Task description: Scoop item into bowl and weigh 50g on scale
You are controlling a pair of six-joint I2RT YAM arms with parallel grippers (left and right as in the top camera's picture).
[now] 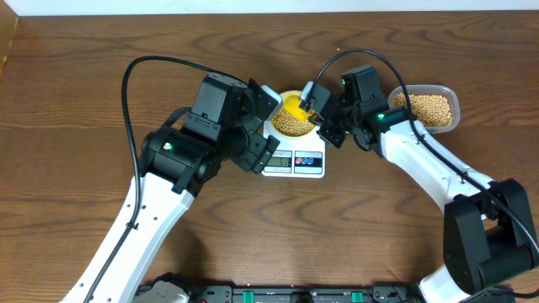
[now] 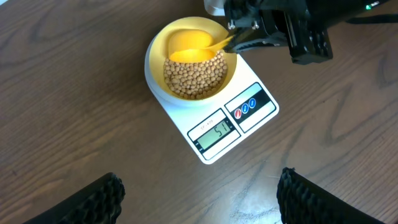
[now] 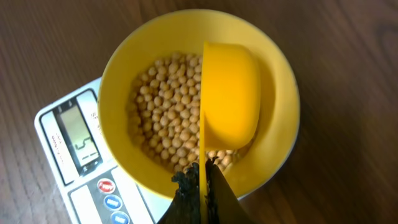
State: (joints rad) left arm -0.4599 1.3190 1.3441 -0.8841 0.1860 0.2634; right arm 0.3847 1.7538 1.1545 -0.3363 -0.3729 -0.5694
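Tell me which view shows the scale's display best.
Left wrist: the display faces the camera unobstructed, digits legible. Overhead shows it tiny and hard to read; right wrist shows it sideways at the frame's left, digits faint.

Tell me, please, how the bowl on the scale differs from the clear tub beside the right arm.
The bowl is round and opaque yellow; the tub is a clear rounded rectangle. The bowl sits on the scale; the tub sits on the table. A yellow scoop is tipped inside the bowl; no tool is in the tub. Both hold tan beans.
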